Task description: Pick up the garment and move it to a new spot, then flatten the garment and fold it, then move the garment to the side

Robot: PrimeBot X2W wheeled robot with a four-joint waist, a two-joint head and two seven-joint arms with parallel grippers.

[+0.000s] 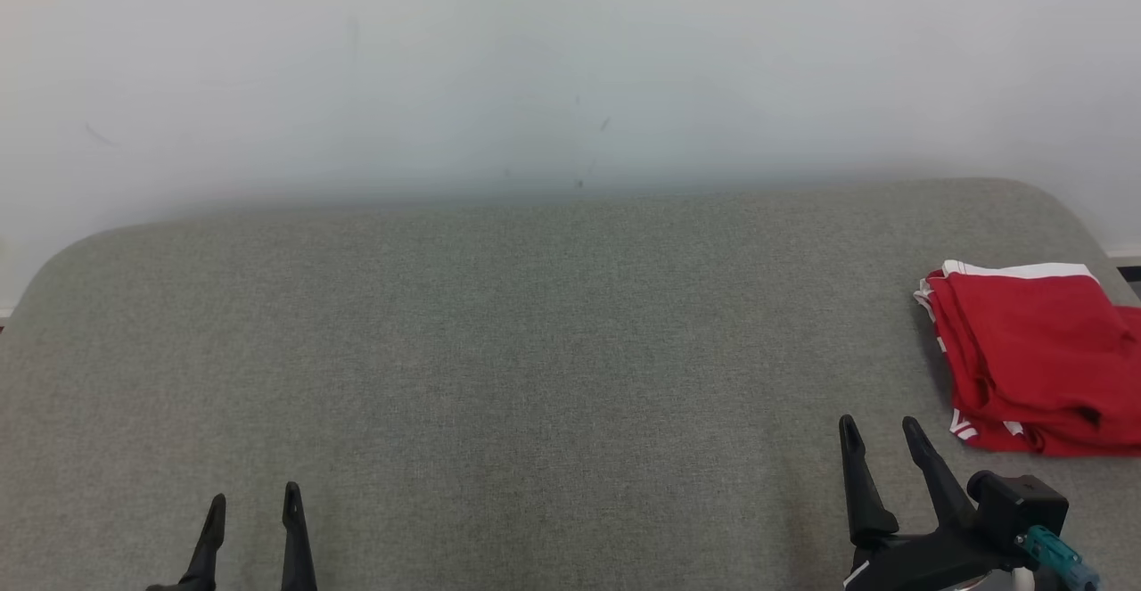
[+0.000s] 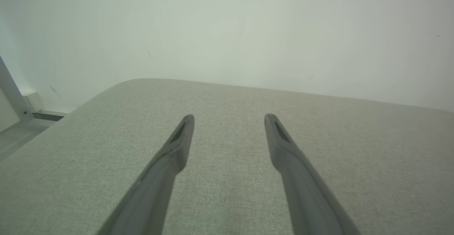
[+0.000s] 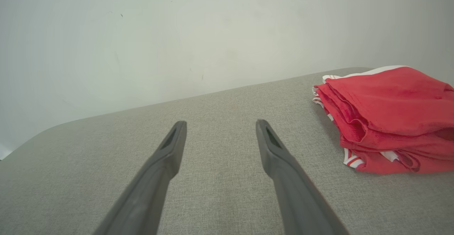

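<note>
So, the red garment (image 1: 1034,350) w/ white trim lies folded in a layered stack at the far right of the grey fabric tabletop (image 1: 535,350). Its right side is cut off by the head view's edge. The right gripper (image 1: 879,424) is just left of the stack & nearer the robot, not touching it. Its jaws are apart, holding nothing. In the right wrist view its fingers (image 3: 163,164) are spread over bare cloth, w/ the garment off to the upper right, folded edges & striped hem facing the cam. The left gripper (image 1: 254,497) is at the lower left, well apart from the garment. Its jaws are apart too, pointing across the table toward the pale wall (image 1: 535,56). The table's far corners are rounded. The left wrist view also shows a grey bar (image 2: 10,86) past the table's left corner.
</note>
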